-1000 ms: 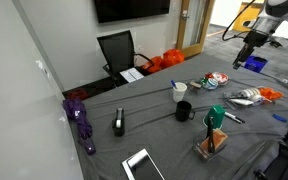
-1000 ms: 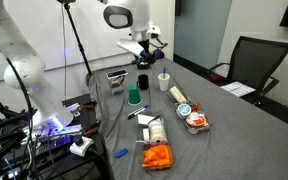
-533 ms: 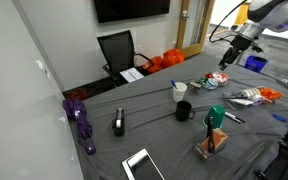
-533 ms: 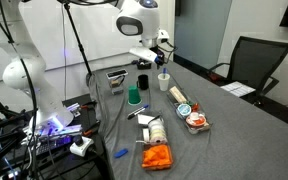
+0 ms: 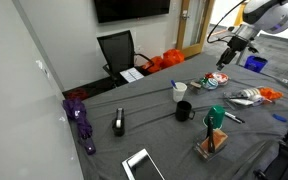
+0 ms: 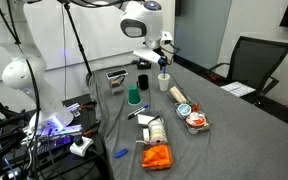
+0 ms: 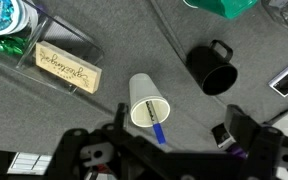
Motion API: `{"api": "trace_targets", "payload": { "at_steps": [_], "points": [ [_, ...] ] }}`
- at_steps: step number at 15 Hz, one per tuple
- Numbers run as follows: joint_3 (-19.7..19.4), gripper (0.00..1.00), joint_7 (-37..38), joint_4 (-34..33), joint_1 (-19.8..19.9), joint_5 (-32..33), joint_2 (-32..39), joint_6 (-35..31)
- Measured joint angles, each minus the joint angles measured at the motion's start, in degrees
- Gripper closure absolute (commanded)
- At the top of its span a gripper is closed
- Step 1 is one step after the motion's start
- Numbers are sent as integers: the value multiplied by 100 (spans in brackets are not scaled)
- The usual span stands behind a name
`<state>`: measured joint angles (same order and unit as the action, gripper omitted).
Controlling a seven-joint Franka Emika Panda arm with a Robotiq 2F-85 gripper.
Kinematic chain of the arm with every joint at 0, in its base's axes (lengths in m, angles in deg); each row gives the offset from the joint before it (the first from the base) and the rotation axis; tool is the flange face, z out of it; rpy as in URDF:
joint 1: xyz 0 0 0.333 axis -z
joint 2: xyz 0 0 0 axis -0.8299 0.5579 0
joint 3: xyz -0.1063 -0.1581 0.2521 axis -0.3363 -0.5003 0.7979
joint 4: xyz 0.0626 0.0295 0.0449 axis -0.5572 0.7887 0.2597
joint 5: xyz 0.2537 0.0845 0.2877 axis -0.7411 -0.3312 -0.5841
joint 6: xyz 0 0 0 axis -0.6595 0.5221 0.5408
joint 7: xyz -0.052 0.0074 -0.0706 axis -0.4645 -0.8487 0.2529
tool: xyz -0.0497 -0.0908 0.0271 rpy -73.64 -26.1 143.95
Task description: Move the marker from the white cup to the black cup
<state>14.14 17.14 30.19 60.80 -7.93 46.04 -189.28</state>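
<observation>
The white cup (image 7: 149, 102) stands on the grey table with the marker (image 7: 159, 129) leaning in it, blue end sticking out over the rim. The black cup (image 7: 212, 70), with a handle, stands close beside it. My gripper (image 7: 177, 136) is open and empty, well above the table, its fingers to either side of the marker's blue end in the wrist view. In the second exterior view the gripper (image 5: 224, 60) (image 6: 161, 57) hangs above the white cup (image 5: 179, 92) (image 6: 164, 82), the black cup (image 5: 184, 111) (image 6: 142, 82) next to it.
A teal-green cup (image 5: 216, 115) (image 6: 133, 97) stands near the black cup. A clear box with a wooden block (image 7: 68, 68) and a round tin (image 7: 4, 20) lie nearby. A narrow black-and-white object (image 5: 119, 122), a purple item (image 5: 82, 122) and an orange bag (image 6: 158, 156) lie farther off.
My gripper has moved a little way down and towards the white cup. It stays open. The cups and marker have not moved.
</observation>
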Motion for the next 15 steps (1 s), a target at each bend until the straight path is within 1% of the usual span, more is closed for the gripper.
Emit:
{"api": "trace_targets", "payload": {
  "at_steps": [3,6,8,12,15],
  "points": [
    [213,0,386,56,39,70,24,-278],
    [536,0,1055,141,-8,213,182,-894],
    [754,0,1359,149,-36,237,381,-1331],
    [1238,0,1734,113,-36,214,903,-2351],
    [1626,0,1765,-55,12,220,1359,-2814]
  ]
}}
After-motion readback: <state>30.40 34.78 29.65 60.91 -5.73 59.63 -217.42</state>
